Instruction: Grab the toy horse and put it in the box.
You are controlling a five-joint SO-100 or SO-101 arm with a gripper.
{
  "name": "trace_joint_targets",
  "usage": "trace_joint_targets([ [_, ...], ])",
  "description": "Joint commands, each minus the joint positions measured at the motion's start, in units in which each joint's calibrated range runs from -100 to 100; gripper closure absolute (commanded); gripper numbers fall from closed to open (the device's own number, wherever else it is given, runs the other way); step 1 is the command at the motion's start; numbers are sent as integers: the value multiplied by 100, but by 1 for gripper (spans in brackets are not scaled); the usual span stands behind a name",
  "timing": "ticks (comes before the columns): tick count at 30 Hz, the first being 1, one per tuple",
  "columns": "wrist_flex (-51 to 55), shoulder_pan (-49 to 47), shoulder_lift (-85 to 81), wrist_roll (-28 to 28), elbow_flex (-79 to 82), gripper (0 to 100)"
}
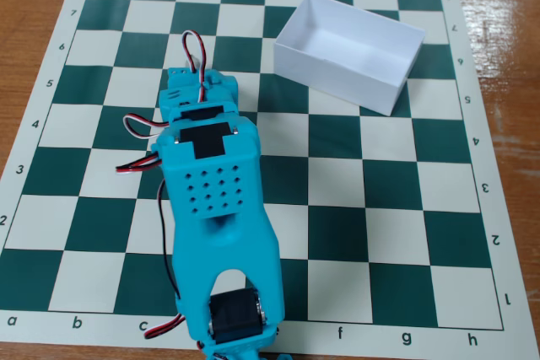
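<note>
Item one, the chessboard mat (396,208): green and white squares with a pale lettered and numbered border, lying flat on a brown wooden table (34,6). Item two, the box (348,50): white, open-topped, thin low walls, resting on the mat toward its upper right part in the fixed view, set askew to the squares, interior white and showing nothing inside. Item three, my arm (215,208): turquoise plastic with black servo bodies, rising from the mat's lower edge left of centre and stretching up the board, with red, black and white cables looping out along its left side. Item four, my gripper (192,83): at the arm's far tip, over the mat left of the box and well apart from it; seen from above, its fingers are hidden under the wrist housing, so I cannot tell whether they stand apart or together, nor whether anything is between them. Item five, the toy horse: not visible anywhere on the mat or in the box; its place cannot be told from this view.
</note>
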Motion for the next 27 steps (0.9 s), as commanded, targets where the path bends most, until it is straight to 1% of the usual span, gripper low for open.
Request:
trace_joint_targets([
  [1,66,16,-89,-29,-219,100],
  [7,240,180,-797,-29,108,100],
  [12,307,544,-2487,40,873,100],
  [17,265,1166,-3939,245,1738,100],
  [21,0,1766,-3957,367,1938,100],
  [27,-125,2380,-3098,338,1201,100],
])
